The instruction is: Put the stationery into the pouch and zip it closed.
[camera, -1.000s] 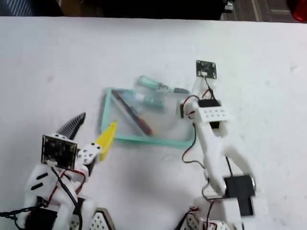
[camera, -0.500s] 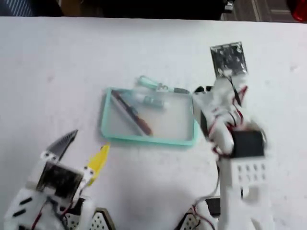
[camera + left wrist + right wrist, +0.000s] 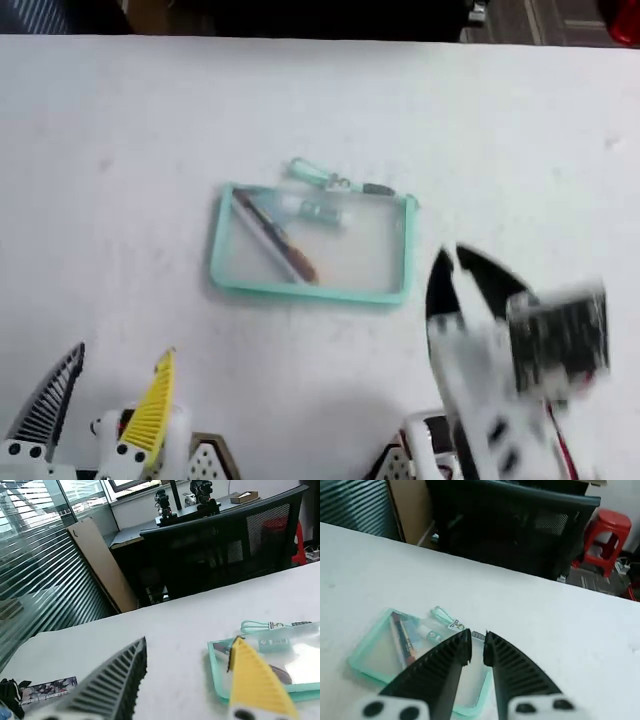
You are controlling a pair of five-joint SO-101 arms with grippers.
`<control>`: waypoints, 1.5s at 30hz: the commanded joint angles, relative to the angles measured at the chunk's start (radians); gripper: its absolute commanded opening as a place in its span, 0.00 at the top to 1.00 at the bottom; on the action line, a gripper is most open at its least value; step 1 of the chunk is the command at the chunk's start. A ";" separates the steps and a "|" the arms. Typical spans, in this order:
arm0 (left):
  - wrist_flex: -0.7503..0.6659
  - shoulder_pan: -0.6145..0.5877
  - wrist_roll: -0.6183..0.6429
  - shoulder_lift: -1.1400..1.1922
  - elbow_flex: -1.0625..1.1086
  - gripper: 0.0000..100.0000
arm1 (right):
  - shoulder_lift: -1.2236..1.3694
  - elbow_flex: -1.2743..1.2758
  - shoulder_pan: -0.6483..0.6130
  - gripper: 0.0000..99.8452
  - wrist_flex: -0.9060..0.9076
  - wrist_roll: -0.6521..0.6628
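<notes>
The clear pouch [image 3: 350, 255] with teal edging lies flat mid-table, a teal loop strap [image 3: 312, 174] at its far side. A dark red pen [image 3: 276, 239] and a pale teal item [image 3: 318, 211] lie inside it. My left gripper [image 3: 124, 352], one finger black and one yellow, stands open near the front edge, well short of the pouch [image 3: 300, 667]. My right gripper [image 3: 452, 256] hovers just off the pouch's right end, its black fingers a narrow gap apart and holding nothing. From the right wrist, the pouch [image 3: 372, 652] lies beyond the right gripper [image 3: 477, 633].
The white table [image 3: 120, 120] stretches bare around the pouch. Past its far edge stand a black mesh chair [image 3: 225, 545], a desk and a red stool [image 3: 602, 535]. Both arm bases sit at the near edge.
Both arms have drawn back toward the near edge. My right gripper has left the pouch's right end, and my left gripper has moved away from its left corner. The pouch lies still.
</notes>
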 commanded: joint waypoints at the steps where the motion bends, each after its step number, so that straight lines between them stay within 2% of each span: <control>1: -0.081 -0.019 0.028 0.008 0.101 0.72 | -0.143 -0.032 -0.081 0.96 0.045 0.012; 7: -0.204 -0.019 0.028 0.008 0.304 0.72 | -0.424 0.152 -0.159 0.96 -0.042 0.018; 15: -0.385 -0.019 0.035 0.008 0.710 0.72 | -0.420 0.315 -0.156 0.96 -0.151 0.018; 23: -0.629 -0.019 0.037 0.008 1.079 0.72 | -0.421 0.517 -0.153 0.96 -0.239 0.018; 25: -0.672 -0.019 0.037 0.008 1.160 0.72 | -0.421 0.606 -0.120 0.96 -0.280 0.018; 29: -0.744 -0.019 0.037 0.008 1.307 0.72 | -0.421 0.787 0.077 0.96 -0.460 0.018; 32: -0.741 -0.021 0.037 0.010 1.324 0.72 | -0.421 0.941 0.217 0.96 -0.618 0.012; 34: -0.738 -0.021 0.035 0.010 1.326 0.72 | -0.421 1.036 0.251 0.96 -0.662 0.011; 37: -0.721 -0.021 0.031 0.010 1.326 0.72 | -0.421 1.155 0.263 0.96 -0.659 0.011; 45: -0.489 -0.013 0.035 0.010 1.326 0.72 | -0.420 1.389 0.344 0.96 -0.659 0.011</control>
